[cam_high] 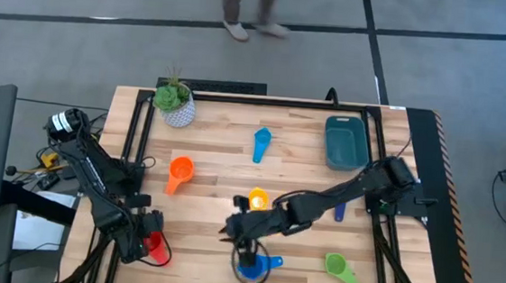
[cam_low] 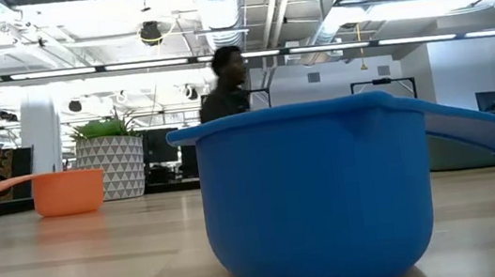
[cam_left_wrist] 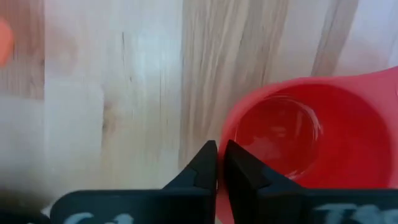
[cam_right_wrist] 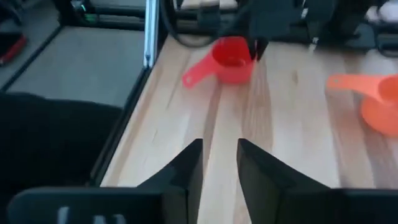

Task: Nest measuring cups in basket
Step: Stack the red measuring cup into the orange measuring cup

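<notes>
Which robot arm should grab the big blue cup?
The right one, probably. The right gripper hovers high above the table near the blue cup, fingers open. The left gripper is shut on the rim of the red cup, farther away.

The left gripper [cam_left_wrist: 221,163] is hovering over the wooden table [cam_left_wrist: 124,93], fingers pressed together. Its tips are closed on the rim of the red cup [cam_left_wrist: 305,134].

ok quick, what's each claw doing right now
left claw: closed, holding the red cup by the rim
right claw: open, empty, high above the table near the blue cup
</notes>
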Action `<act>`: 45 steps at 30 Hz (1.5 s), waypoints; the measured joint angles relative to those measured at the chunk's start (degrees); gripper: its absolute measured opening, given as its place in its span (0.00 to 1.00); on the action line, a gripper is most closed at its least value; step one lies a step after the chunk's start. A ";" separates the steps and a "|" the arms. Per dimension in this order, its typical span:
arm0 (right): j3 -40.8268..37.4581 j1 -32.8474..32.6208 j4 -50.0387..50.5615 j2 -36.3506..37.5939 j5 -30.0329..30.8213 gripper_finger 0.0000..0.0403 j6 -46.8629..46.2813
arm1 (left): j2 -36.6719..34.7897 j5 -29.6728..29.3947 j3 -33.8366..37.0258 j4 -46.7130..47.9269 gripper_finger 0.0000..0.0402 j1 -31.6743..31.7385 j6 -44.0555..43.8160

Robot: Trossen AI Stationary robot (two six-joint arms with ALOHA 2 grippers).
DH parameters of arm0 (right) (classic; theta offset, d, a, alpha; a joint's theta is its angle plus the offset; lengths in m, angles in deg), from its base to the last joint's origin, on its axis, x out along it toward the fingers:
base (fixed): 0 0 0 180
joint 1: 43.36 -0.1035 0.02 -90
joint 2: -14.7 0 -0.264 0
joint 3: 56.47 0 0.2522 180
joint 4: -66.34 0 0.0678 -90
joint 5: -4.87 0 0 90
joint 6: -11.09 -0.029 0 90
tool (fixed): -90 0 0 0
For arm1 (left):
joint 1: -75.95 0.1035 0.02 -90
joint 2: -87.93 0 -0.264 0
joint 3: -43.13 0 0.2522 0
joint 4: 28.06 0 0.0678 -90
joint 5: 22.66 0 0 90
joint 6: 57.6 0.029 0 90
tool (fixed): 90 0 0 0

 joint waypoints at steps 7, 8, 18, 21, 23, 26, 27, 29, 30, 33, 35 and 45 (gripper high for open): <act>-23.78 2.74 -11.02 16.38 7.22 0.17 -6.61 | -0.05 1.82 -5.03 7.56 0.01 5.56 20.24; -27.80 3.05 -15.52 18.33 7.38 0.16 -7.75 | -0.01 2.24 -6.45 9.63 0.01 6.40 25.01; -53.47 2.50 -41.47 27.22 12.13 0.04 -17.39 | -0.23 -2.62 -19.65 28.60 0.00 23.16 60.77; -54.74 0.68 -41.20 27.18 14.20 0.03 -18.25 | -0.27 -4.35 -20.63 29.91 0.00 30.79 72.37; -54.64 -0.81 -41.54 27.17 15.26 0.04 -17.96 | -0.27 -5.69 -20.79 29.81 0.00 35.97 80.30; -54.58 -3.06 -41.82 27.19 17.02 0.07 -17.10 | -0.27 -5.46 -20.85 28.93 0.00 43.34 91.44; -54.58 -3.74 -41.76 27.25 17.84 0.08 -16.65 | -0.27 -5.30 -20.85 28.37 0.00 45.68 95.00; -54.56 -5.16 -41.75 27.66 19.13 0.09 -15.84 | -0.27 -4.84 -20.85 27.43 0.00 49.59 100.66; -54.55 -5.65 -41.75 27.70 19.95 0.09 -15.78 | -0.28 -4.83 -20.85 26.87 0.00 51.46 103.24; -54.55 -6.50 -41.17 27.65 21.32 0.08 -15.70 | -0.29 -2.33 -20.85 24.15 0.00 55.84 108.77; -54.55 -6.66 -41.22 27.65 21.39 0.06 -15.69 | -0.27 0.81 -20.85 21.93 0.00 58.17 111.70; -54.55 -4.61 -40.58 27.63 21.40 0.08 -15.67 | 0.06 2.90 -19.99 18.19 0.00 64.79 119.68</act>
